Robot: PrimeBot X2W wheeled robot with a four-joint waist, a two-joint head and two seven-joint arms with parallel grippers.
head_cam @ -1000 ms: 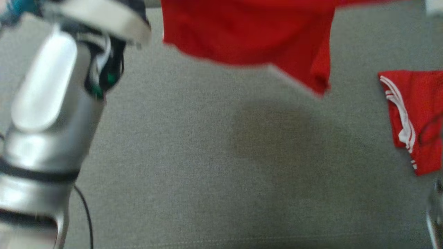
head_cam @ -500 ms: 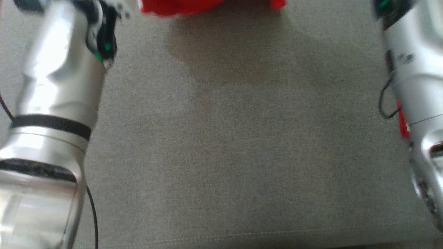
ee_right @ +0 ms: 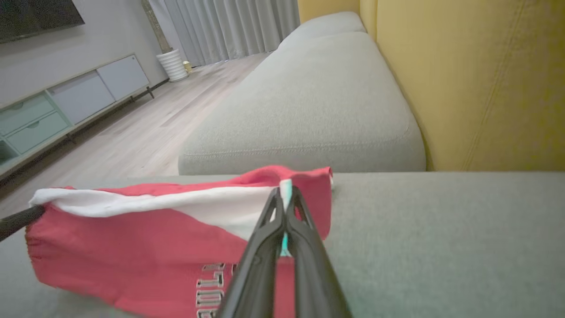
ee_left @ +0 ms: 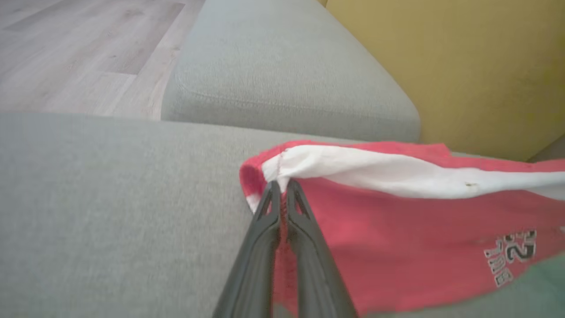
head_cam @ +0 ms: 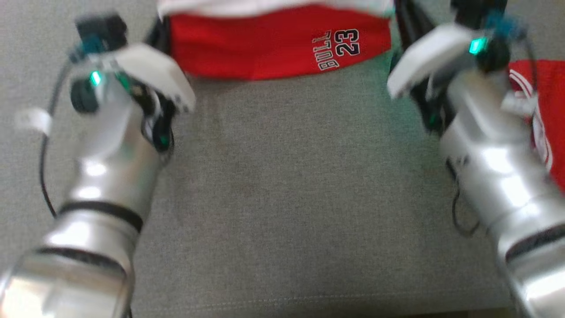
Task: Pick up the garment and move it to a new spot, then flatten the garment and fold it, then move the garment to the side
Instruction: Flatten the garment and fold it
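Observation:
The garment (head_cam: 273,53) is red with a white band along its top edge and a "BULL 23" print. It hangs stretched between my two grippers over the grey sofa seat (head_cam: 291,198), at the top of the head view. In the left wrist view my left gripper (ee_left: 280,187) is shut on one corner of the garment (ee_left: 397,229), right at the white band. The right gripper (ee_right: 286,193) is shut on the other corner of the garment (ee_right: 132,238). The lower hem sags toward the cushion; I cannot tell whether it touches.
A second red piece of clothing with white stripes (head_cam: 540,92) lies on the seat beside my right forearm (head_cam: 490,163). The yellow backrest (ee_right: 485,88) rises behind the seat. A neighbouring cushion (ee_right: 318,110) and wooden floor (ee_left: 66,53) lie beyond.
The head camera has swung, so the whole picture shifted. Both forearms now stand in it, and the garment hangs spread between the grippers with its print showing.

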